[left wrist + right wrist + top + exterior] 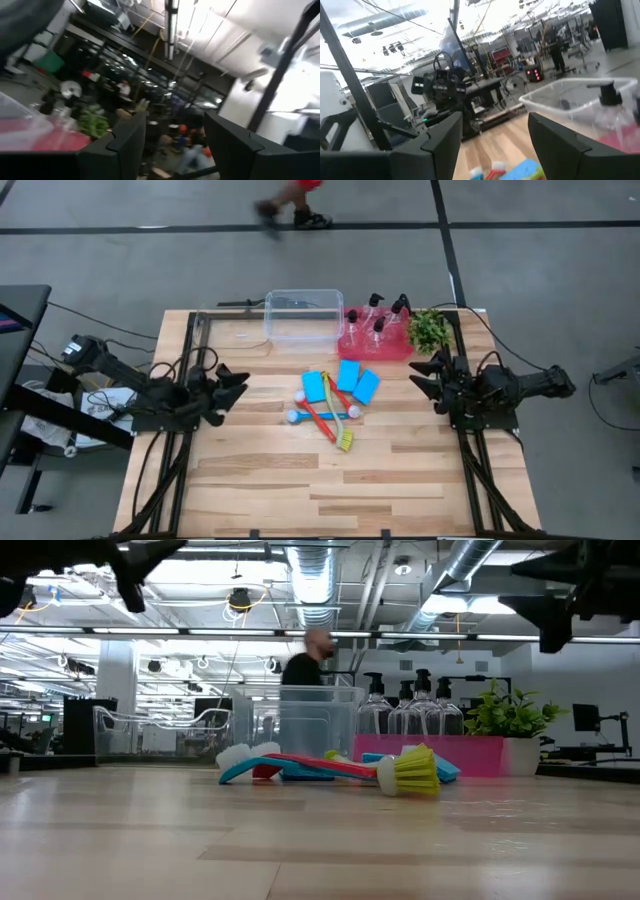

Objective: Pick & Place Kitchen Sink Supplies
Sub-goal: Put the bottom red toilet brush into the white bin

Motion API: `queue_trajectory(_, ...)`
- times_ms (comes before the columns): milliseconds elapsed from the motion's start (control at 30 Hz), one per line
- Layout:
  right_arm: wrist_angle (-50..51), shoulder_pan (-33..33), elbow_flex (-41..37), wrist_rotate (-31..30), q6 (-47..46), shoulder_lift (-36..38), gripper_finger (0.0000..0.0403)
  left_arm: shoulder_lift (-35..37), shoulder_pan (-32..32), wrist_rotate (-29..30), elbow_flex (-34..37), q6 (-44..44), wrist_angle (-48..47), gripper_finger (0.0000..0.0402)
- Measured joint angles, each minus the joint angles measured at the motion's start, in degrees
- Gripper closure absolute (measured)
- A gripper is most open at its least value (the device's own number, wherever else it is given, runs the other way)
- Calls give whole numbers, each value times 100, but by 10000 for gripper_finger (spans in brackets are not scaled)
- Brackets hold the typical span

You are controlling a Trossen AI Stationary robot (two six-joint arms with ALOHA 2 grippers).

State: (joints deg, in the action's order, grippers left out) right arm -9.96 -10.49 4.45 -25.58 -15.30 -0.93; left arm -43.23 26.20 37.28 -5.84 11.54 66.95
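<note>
state: left gripper [235,385] and right gripper [425,375] both parked at table edges, jaws apart, empty | items: sponges [348,375] and brushes [325,418] piled mid-table, pump bottles [378,328] in red tray [362,348] | tip: take an outer sponge first, brushes overlap

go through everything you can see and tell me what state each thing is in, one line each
Pump bottles: four, upright in the red tray.
Clear tub: upright, looks empty.
Blue sponges: three, flat on the table, near each other.
Brushes: lying crossed in a heap.
Plant: upright beside the tray.
Left claw: open, empty, off the table.
Right claw: open, empty, off the table.
</note>
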Motion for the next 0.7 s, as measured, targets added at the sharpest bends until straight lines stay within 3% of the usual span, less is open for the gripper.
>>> queue_trajectory(267, 94, 1, 450, 173, 152, -919, 182, -989, -905, -1083, -585, 394, -429, 199)
queue_trajectory(700, 1189, 7, 1150, 315, 233, -2424, 182, -1579, -2233, -2792, -1711, 936, -3226, 199)
